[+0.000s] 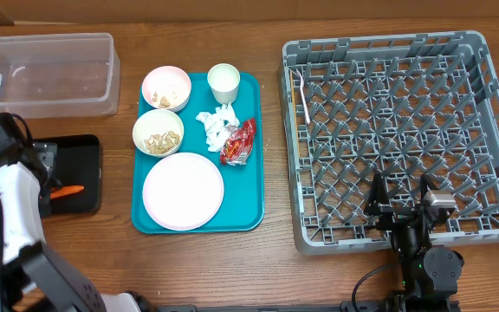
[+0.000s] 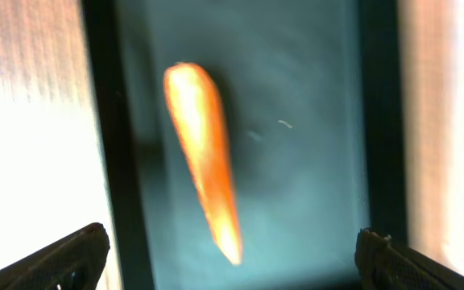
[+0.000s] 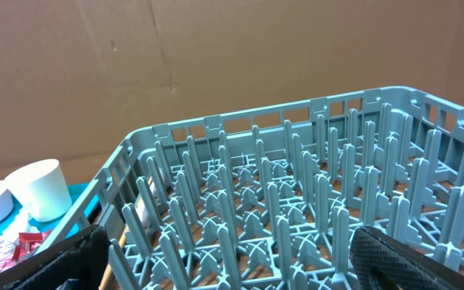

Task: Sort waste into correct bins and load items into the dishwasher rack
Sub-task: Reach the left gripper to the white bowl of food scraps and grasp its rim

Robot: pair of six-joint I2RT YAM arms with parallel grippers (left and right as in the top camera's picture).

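Right, the carrot stick is lying loose on the floor of the black tray, which is sitting just left of the teal tray. The left gripper is hanging over it with fingers spread wide and nothing between them, so I'm calling the carrot drop done. The right gripper is waiting well to the right of the teal tray, also gaping and empty, over the near edge of the dishwasher rack.

Next, I'd say, the left arm is needing to lift clear and cross to the teal tray for more waste. The crumpled tissue and the red wrapper are lying together at its right side, asking for a light pinch from above. Two bowls on it are holding nuts, while the cup and the plate are looking empty. Beyond its far left corner, the clear tub is holding nothing I can make out, and the rack is carrying only a thin utensil.
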